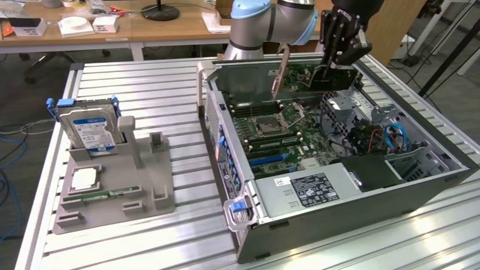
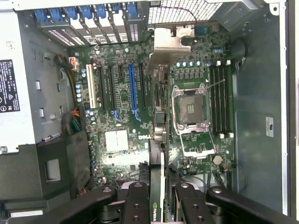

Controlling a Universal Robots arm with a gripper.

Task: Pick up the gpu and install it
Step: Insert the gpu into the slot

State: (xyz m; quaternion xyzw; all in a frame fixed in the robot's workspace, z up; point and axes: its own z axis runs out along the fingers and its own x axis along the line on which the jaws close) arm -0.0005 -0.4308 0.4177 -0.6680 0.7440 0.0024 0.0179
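Observation:
My gripper (image 1: 334,63) hangs over the back part of the open computer case (image 1: 225,169) and is shut on the gpu (image 1: 324,77). The card hangs on edge, black face and green board, with its silver end bracket (image 1: 281,72) towards the exterior view's left. In the wrist view the gpu (image 2: 159,140) runs edge-on between my fingers (image 2: 137,205), above the motherboard (image 2: 117,140). Its bracket (image 2: 170,39) points at the case's rear slot openings. The long blue slot (image 2: 132,88) lies just beside the card's line. The card is above the board, not seated.
A grey fixture (image 1: 150,191) on the slatted table (image 1: 135,84) holds a hard drive (image 1: 90,130) with a blue-white label and a green memory stick (image 1: 101,195). Inside the case sit the power supply (image 1: 307,188), CPU socket (image 2: 191,107) and blue cables (image 1: 394,138).

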